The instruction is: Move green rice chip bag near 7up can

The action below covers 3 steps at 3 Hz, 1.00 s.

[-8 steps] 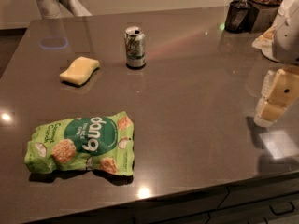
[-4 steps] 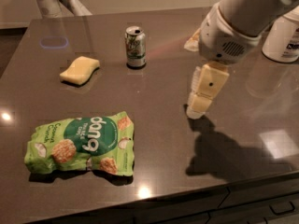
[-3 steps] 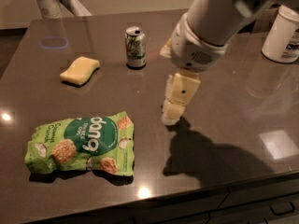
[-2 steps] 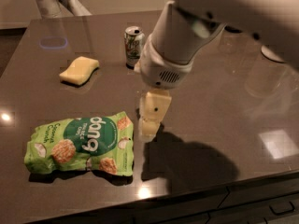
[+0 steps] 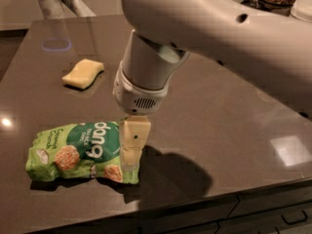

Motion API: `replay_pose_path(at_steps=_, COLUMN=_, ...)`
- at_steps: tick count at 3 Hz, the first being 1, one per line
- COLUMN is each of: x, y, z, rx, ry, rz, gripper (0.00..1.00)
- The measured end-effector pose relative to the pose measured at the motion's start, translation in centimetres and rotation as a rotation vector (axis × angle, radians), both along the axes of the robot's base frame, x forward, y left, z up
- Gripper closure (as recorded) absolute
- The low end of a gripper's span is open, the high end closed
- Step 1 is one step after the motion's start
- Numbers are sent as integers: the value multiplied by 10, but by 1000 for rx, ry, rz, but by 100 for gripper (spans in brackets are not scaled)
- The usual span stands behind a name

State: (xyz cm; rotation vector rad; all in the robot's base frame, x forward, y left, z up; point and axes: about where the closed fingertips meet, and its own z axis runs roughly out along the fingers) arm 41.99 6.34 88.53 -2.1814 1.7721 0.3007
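The green rice chip bag (image 5: 78, 150) lies flat near the front left of the dark table, with white "dang" lettering and tan chip pictures facing up. My gripper (image 5: 130, 156) hangs from the large white arm and points down over the bag's right edge, its cream fingers at or just above the pouch. The 7up can is hidden behind my arm.
A pale yellow sponge (image 5: 83, 74) lies at the back left. The table's front edge (image 5: 195, 201) runs just below the bag, with drawers under it. A white container (image 5: 303, 6) and other items stand at the far right back corner.
My arm has swung from the right side of the table leftward and down, so the gripper now sits over the bag's right edge. The arm now covers the can. The bag has not moved.
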Motion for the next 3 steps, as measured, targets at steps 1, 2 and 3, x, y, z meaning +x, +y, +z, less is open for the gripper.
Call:
replay_pose_path(at_steps=1, x=-9, y=16, z=-5, rx=0, ry=11, rz=21, gripper=0)
replay_pose_path(at_steps=2, x=-13, y=32, z=-11, rx=2, ry=26, rz=27, gripper=0)
replay_pose_path(at_steps=3, x=-13, y=45, z=-17, rx=-7, ry=33, rz=32, gripper=0)
